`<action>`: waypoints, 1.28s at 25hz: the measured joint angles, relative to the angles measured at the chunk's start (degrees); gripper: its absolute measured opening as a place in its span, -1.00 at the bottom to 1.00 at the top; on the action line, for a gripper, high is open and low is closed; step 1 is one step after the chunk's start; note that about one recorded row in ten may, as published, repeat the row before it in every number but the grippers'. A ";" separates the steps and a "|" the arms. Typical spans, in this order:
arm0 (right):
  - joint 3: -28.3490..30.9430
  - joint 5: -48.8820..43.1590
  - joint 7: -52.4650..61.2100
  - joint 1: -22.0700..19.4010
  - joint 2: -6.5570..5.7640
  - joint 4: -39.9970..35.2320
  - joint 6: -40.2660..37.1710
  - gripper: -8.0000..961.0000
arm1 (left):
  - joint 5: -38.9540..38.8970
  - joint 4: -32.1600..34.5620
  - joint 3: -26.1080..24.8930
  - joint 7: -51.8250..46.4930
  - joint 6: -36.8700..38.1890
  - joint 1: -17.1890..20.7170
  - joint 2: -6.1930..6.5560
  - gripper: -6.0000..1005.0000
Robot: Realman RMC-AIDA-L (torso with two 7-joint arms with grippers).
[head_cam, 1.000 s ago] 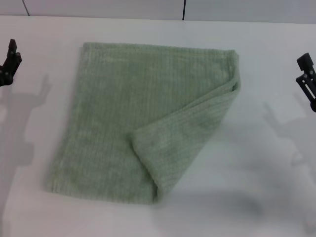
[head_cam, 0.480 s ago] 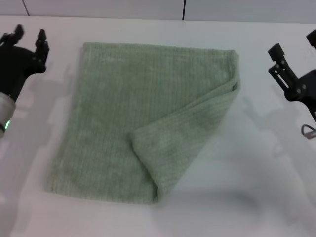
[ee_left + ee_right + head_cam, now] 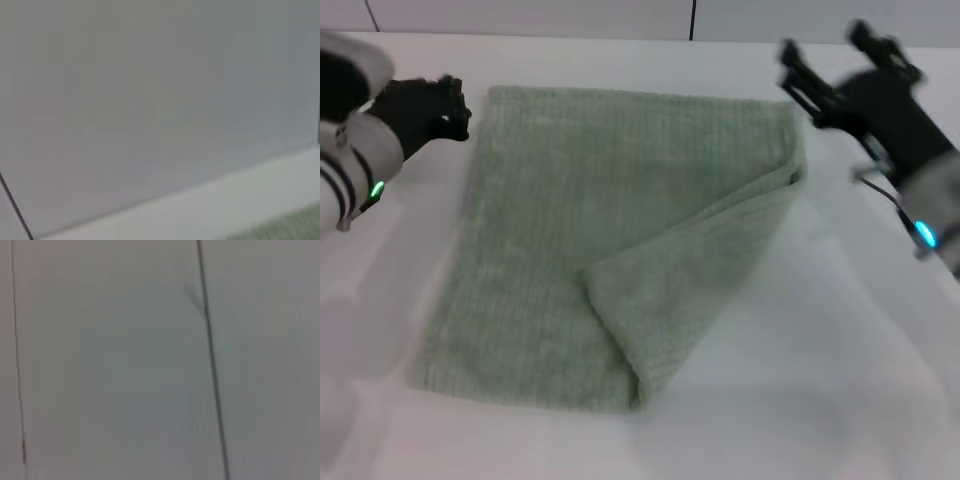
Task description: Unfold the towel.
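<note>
The pale sage-green towel (image 3: 560,220) lies flat on the white table (image 3: 840,360) in the head view. Its near right corner is folded over into a triangular flap (image 3: 690,285) that reaches toward the middle. My left gripper (image 3: 458,105) hovers just beside the towel's far left corner, fingers nearly closed and empty. My right gripper (image 3: 823,42) is open and empty above the towel's far right corner. A strip of the towel (image 3: 292,225) shows in the left wrist view. The right wrist view shows no towel.
A grey panelled wall (image 3: 520,15) runs behind the table's far edge; the wrist views mostly face it (image 3: 100,360). Bare white table lies on all sides of the towel.
Both arms have swung in from the table's sides toward the towel's far corners, the left to the far left corner, the right to the far right. The towel has not moved.
</note>
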 joint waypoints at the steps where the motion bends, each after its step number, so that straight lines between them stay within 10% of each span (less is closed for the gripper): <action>1: 1.76 -0.65 -0.06 0.24 -0.38 4.42 7.99 0.70 | 0.00 0.00 0.00 0.00 0.00 0.00 0.00 -0.87; 3: 6.23 -3.85 -0.10 1.13 -0.56 17.01 29.30 0.70 | -0.20 -7.00 -1.38 3.90 -15.06 -1.13 -0.14 -0.95; 6: 8.09 -7.21 -0.22 2.02 0.20 24.50 41.74 0.70 | -0.39 -10.99 -3.96 9.80 -25.17 -2.05 -2.16 -0.99; 9: 9.46 -11.31 -1.42 3.90 2.82 33.27 60.30 0.69 | -0.49 -14.33 -7.64 17.18 -31.94 -2.32 -5.83 -0.99; 13: 10.00 -10.51 -2.43 6.89 5.00 42.48 81.55 0.69 | -2.37 -16.09 -8.94 20.89 -36.91 -3.68 -6.78 -0.99; 32: 7.09 -5.30 -2.30 8.18 5.25 42.24 91.44 0.68 | -6.33 -6.64 -19.30 21.48 -53.05 -16.40 -6.65 -0.99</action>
